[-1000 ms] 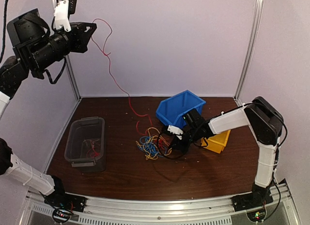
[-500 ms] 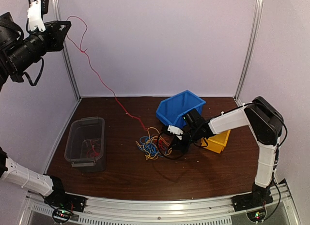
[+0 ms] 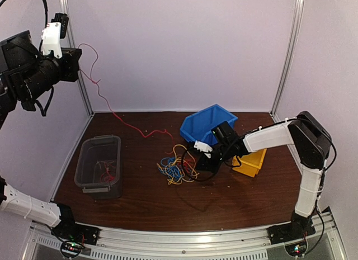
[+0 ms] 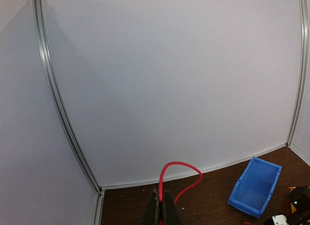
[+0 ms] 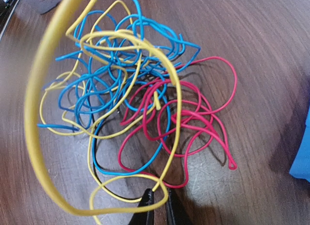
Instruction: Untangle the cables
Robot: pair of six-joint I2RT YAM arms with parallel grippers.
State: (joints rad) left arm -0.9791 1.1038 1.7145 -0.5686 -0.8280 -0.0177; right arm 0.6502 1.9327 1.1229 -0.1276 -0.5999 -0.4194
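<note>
Left gripper [image 4: 160, 208] is up high at the upper left of the overhead view, well above the tabletop [image 3: 168, 207], and clenched on the red cable [image 4: 161, 184]. In its wrist view the cable rises from between the closed fingers, arches over to the right and drops back down. From overhead, that cable hangs down in a wavy line along the back wall and lands on the wood left of centre. From there it runs on to the main pile of cables [image 3: 178, 166]. The pile sits at the centre of the frame, just left of my right gripper [image 5: 156, 205], which is low over the tabletop. In the right wrist view a big yellow cable [image 5: 34, 113] sweeps up the left side and comes round to the fingertips at the bottom edge. The fingers there are nearly together, and I cannot tell whether the yellow cable is pinched or only lying against them. Blue cables [image 5: 97, 80] fill the upper left of that view, red loops [image 5: 208, 113] spread to the right, and the colours cross over each other in the middle. A blue bin [image 3: 208, 124] stands behind the right gripper, tipped forward. A yellow bin [image 3: 253, 162] sits to its right. A grey tub [image 3: 100, 159] at the left holds a few wires.
</note>
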